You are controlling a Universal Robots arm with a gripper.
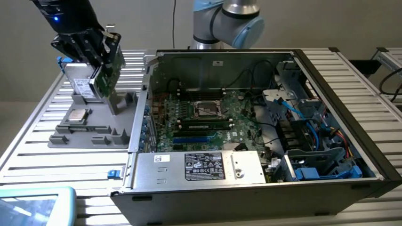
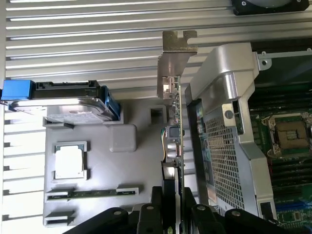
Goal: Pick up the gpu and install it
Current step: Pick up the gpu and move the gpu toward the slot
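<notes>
At the exterior view's left, the black gripper (image 1: 94, 49) pinches the gpu (image 1: 110, 68) upright over the grey parts tray (image 1: 88, 137), beside the open computer case (image 1: 264, 188). In the wrist view the gpu (image 2: 176, 122) shows edge-on, its silver bracket (image 2: 173, 63) farthest from the fingers (image 2: 157, 209) clamped on its near edge. That edge is hidden, and whether the card clears the tray (image 2: 136, 161) is hard to tell.

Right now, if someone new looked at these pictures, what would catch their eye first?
The open computer case sits in the middle of the exterior view, its green motherboard laid bare. At that view's upper left, the gripper is shut on the gpu, holding it over the grey parts holder.
</notes>
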